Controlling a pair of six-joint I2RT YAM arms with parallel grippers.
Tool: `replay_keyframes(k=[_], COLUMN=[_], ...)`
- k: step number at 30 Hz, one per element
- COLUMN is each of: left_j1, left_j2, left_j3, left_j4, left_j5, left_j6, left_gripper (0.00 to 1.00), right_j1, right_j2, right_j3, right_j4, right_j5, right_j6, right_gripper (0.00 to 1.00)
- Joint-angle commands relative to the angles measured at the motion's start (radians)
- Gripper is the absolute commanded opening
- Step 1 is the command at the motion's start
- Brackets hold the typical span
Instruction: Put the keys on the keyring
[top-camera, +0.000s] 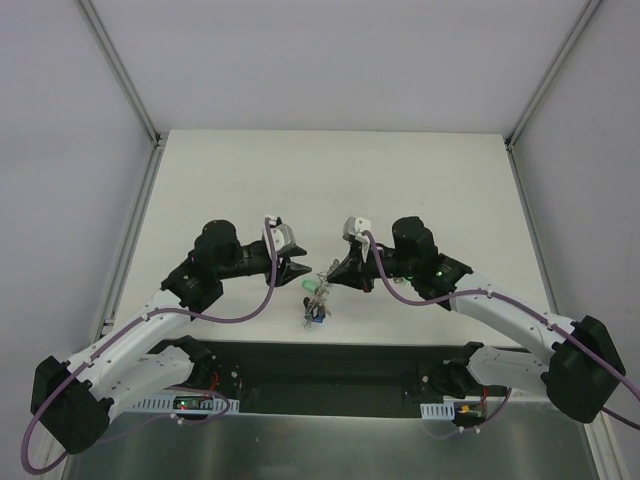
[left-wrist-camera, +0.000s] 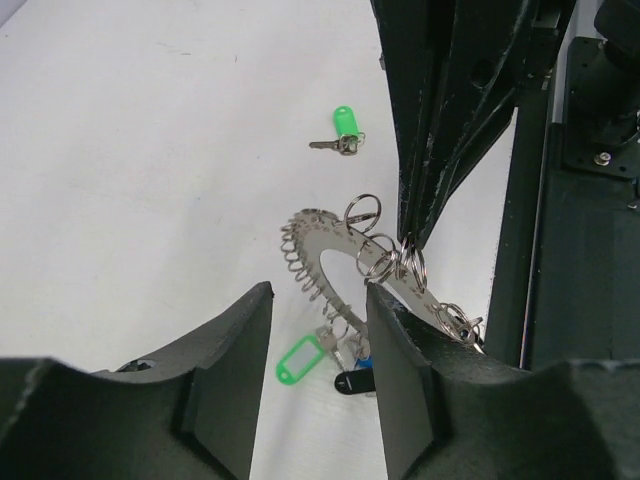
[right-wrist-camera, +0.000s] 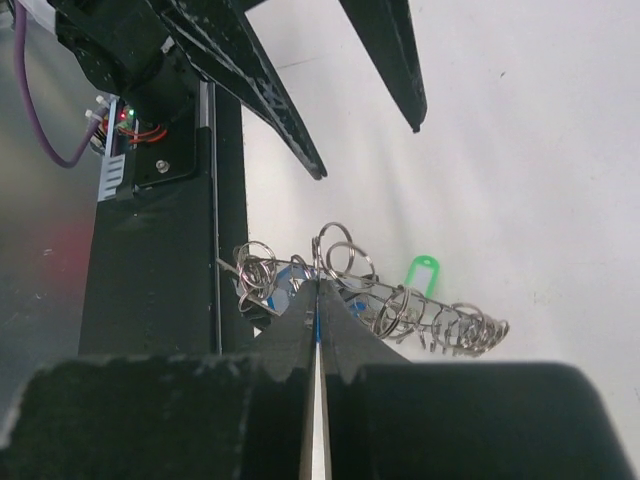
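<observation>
One green-head key (left-wrist-camera: 345, 125) lay loose on table (left-wrist-camera: 150, 200), 12 o'clock of keyring (left-wrist-camera: 318, 243) in L-wrist view; other keys (left-wrist-camera: 352, 381) hung at its 6. R gripper (left-wrist-camera: 410, 243) pinched shut on keyring rim at 3. L gripper (left-wrist-camera: 318, 295) open, empty, at 6. Step prob: grip held keyring with L too; next needed L closing on keyring, beside R tips.

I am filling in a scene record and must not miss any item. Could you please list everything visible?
Table: one, white, under everything.
Keyring: one, grey metal, between the end effectors.
Split rings: several, silver, on the keyring's rim.
Loose key: one, green head, on the table, apart from the keyring.
Key tag: one, green, at the keyring's edge.
Key heads: two, black and blue, beside the key tag.
Base plates: two, black, near table edge.
Left end effector: one, black, open, beside the keyring.
Right end effector: one, black, shut, tips at a split ring.
</observation>
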Motion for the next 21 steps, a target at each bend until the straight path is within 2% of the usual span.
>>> replay_keyframes(k=[1, 3, 7, 12, 15, 16, 18, 21], left_j1=[-0.004, -0.004, -0.004, -0.004, -0.008, -0.01, -0.015, -0.015], left_j2=[-0.021, -0.02, -0.001, 0.046, 0.081, 0.094, 0.097, 0.094], left_j3=[0.035, 0.035, 0.039, 0.054, 0.064, 0.067, 0.07, 0.08], left_j4=[-0.003, -0.007, -0.01, -0.012, -0.012, -0.012, -0.015, -0.045], left_j5=[0.012, 0.098, 0.216, 0.293, 0.312, 0.31, 0.315, 0.319], left_j6=[-0.001, 0.017, 0.036, 0.018, 0.001, -0.001, -0.004, 0.007], left_gripper=[0.45, 0.48, 0.48, 0.4, 0.29, 0.19, 0.11, 0.04], right_j1=[0.0, 0.0, 0.017, 0.037, 0.049, 0.054, 0.056, 0.057], right_j2=[-0.047, -0.047, -0.045, -0.048, -0.044, -0.041, -0.039, -0.041], right_j3=[0.052, 0.058, 0.075, 0.086, 0.098, 0.101, 0.101, 0.102], right_j4=[-0.027, -0.038, -0.069, -0.088, -0.102, -0.104, -0.102, -0.102], right_j5=[0.003, 0.002, 0.015, 0.034, 0.045, 0.052, 0.06, 0.072], right_j6=[-0.076, -0.08, -0.108, -0.123, -0.134, -0.134, -0.135, -0.137], right_gripper=[0.01, 0.01, 0.01, 0.01, 0.01, 0.01, 0.01, 0.01])
